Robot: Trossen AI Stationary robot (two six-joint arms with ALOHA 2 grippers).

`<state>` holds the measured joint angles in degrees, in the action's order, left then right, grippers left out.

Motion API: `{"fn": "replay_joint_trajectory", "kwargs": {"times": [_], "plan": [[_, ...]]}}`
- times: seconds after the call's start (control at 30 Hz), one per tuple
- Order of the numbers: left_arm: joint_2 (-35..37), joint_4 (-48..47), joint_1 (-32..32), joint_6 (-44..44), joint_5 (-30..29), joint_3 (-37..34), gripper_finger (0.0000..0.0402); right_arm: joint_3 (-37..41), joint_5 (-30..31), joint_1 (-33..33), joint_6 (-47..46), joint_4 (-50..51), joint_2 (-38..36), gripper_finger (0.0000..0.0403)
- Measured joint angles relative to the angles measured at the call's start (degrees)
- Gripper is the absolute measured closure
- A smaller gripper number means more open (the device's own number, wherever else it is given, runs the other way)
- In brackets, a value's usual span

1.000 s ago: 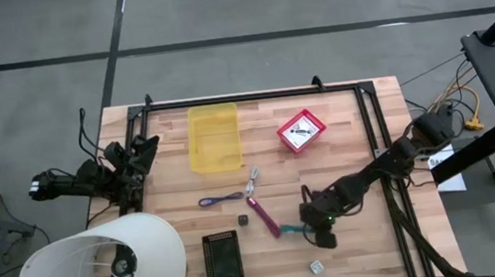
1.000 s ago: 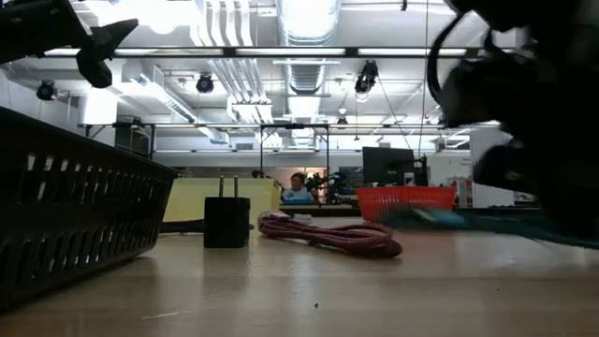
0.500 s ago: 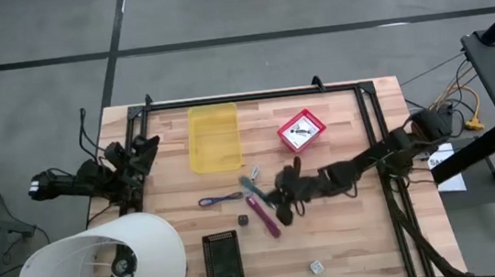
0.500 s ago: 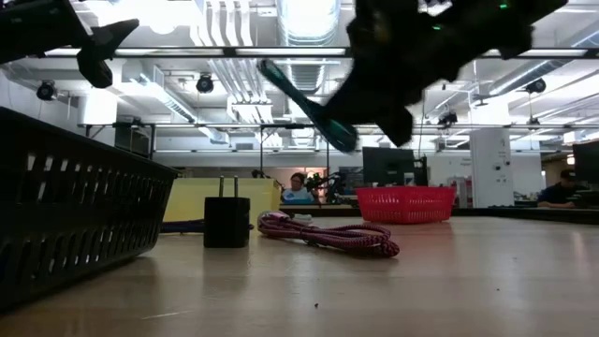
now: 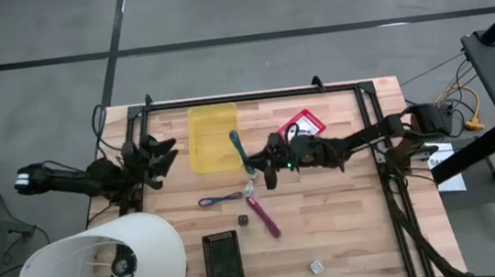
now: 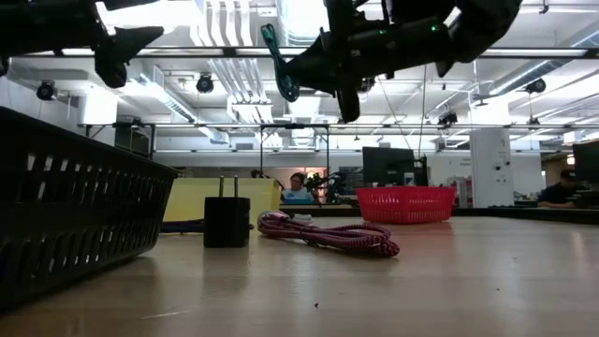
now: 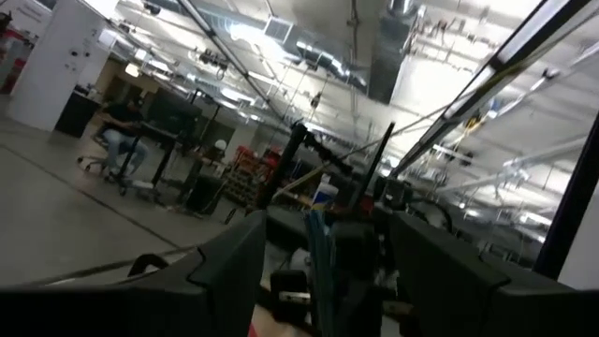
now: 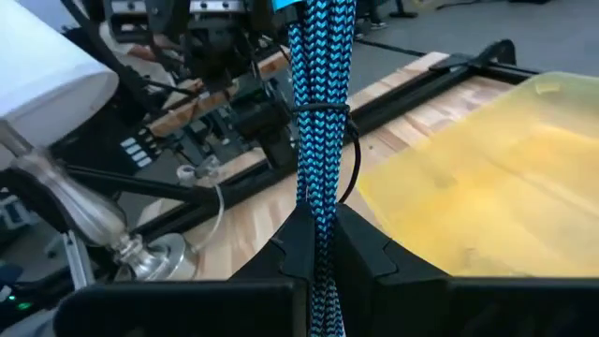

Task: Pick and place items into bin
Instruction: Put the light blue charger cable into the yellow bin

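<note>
— Where is the right gripper, and what has it got?

— It hangs above the middle of the table, at the right edge of the yellow bin. Its fingers are pinched tight on a teal braided cord bundle, tied round with a thin dark band. In the high view the bundle sticks up over the bin's right edge; in the low view it is well clear of the tabletop.

— And the left gripper?

— It is moving at the table's left edge, beside the bin. The left wrist view shows its two fingers spread apart, with nothing between them.

— What lies on the table?

— A purple cord loop below the bin, a magenta braided cord to its right, and a small metal piece between them and the gripper. A tiny dark cube sits near the magenta cord, a clear cube near the front edge. A black basket stands at the front, and a red basket, partly covered by the right arm, sits right of the yellow bin.
</note>
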<state>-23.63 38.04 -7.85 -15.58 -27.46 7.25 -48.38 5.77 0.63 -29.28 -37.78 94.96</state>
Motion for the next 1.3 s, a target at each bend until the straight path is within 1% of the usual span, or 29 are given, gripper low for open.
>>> {"fn": "replay_joint_trajectory", "kwargs": {"times": [0.1,0.23,0.33,0.43,0.53,0.7,0.87,1.07,1.3], "plan": [[-4.2,0.2,0.2,0.0,0.0,1.5,0.0187,-0.9,-3.2,1.6,1.3,0.0,0.0,0.0390],[-7.8,3.9,1.0,-0.1,-0.1,3.0,0.0187,-2.7,-6.1,2.7,3.8,0.0,0.0,0.0390],[-11.8,5.3,1.8,0.0,0.0,4.6,0.0187,-4.1,-6.2,3.3,4.8,1.3,-0.1,0.0390],[-15.2,5.3,2.6,0.0,0.2,6.6,0.0187,-4.9,-6.2,3.5,7.0,1.7,-0.1,0.0390],[-19.0,5.0,3.2,0.0,0.8,8.8,0.0187,-5.8,-6.2,3.6,7.3,1.5,-0.1,0.0390],[-25.1,5.1,5.0,0.0,4.4,12.8,0.0187,-5.9,-6.2,3.6,7.5,1.6,-0.1,0.0390],[-30.7,5.3,6.6,-0.5,5.5,16.9,0.0187,-5.8,-6.2,3.5,7.5,3.9,-0.1,0.0390],[-36.9,5.3,8.7,-0.5,10.5,21.3,0.0187,-5.8,-6.2,3.6,7.5,4.5,-0.1,0.0390],[-42.4,5.3,10.0,-0.3,11.9,24.7,0.0187,-5.8,-6.2,3.6,7.5,4.4,-0.1,0.0390]]}}
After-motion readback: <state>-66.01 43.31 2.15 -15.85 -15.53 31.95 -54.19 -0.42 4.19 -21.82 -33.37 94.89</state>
